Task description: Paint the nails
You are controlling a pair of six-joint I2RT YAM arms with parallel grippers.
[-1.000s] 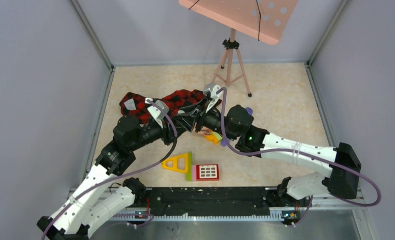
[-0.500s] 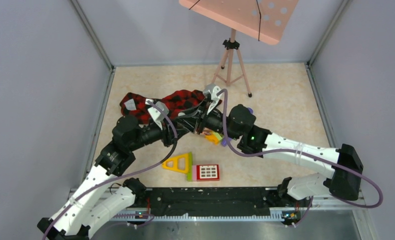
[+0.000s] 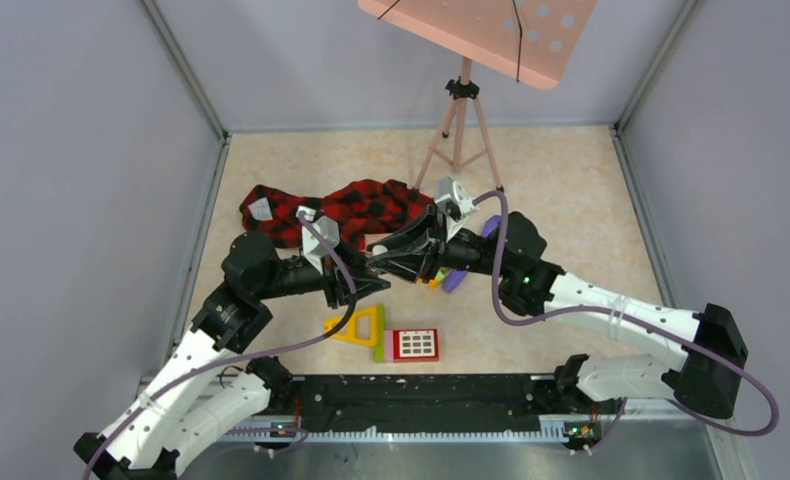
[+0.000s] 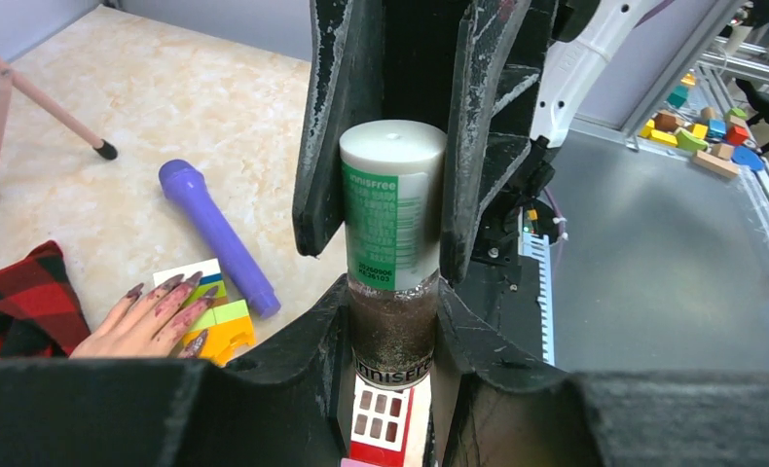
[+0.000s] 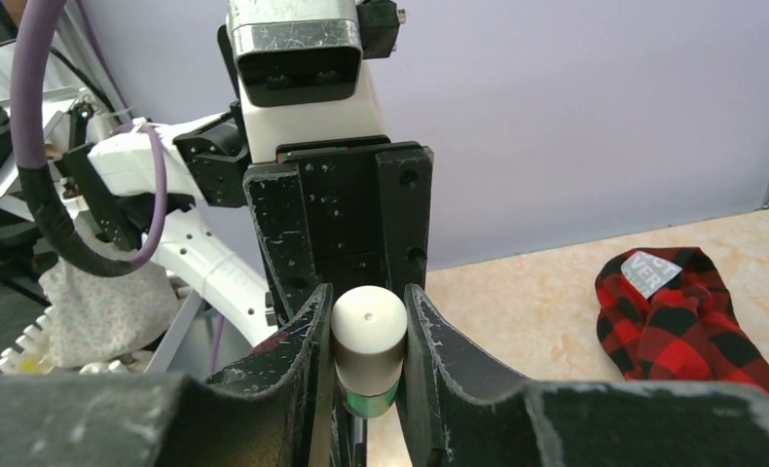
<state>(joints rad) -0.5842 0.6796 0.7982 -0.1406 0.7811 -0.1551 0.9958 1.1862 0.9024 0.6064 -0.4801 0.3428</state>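
Observation:
A small polish bottle (image 4: 392, 326) with brown glittery glass and a green-labelled, white-topped cap (image 4: 392, 199) is held between both grippers. My left gripper (image 4: 390, 304) is shut on the glass body. My right gripper (image 5: 367, 311) faces it and is shut on the cap (image 5: 368, 336). In the top view the two grippers, left (image 3: 363, 276) and right (image 3: 387, 258), meet above the mat. The mannequin hand (image 4: 137, 326) with dark purplish nails (image 4: 171, 283) lies to the left on coloured blocks, its plaid sleeve (image 3: 366, 205) behind it. The hand is hidden under the arms in the top view.
A purple marker (image 4: 220, 233) lies beside the hand. Yellow and green blocks (image 4: 220, 316) sit under the fingertips. A yellow triangle block (image 3: 356, 325) and a red window block (image 3: 414, 345) lie near the front. A pink tripod (image 3: 461, 110) stands at the back.
Both grippers have drawn away from the hand toward the front. The right arm has swung toward the front and now faces the left gripper across the bottle.

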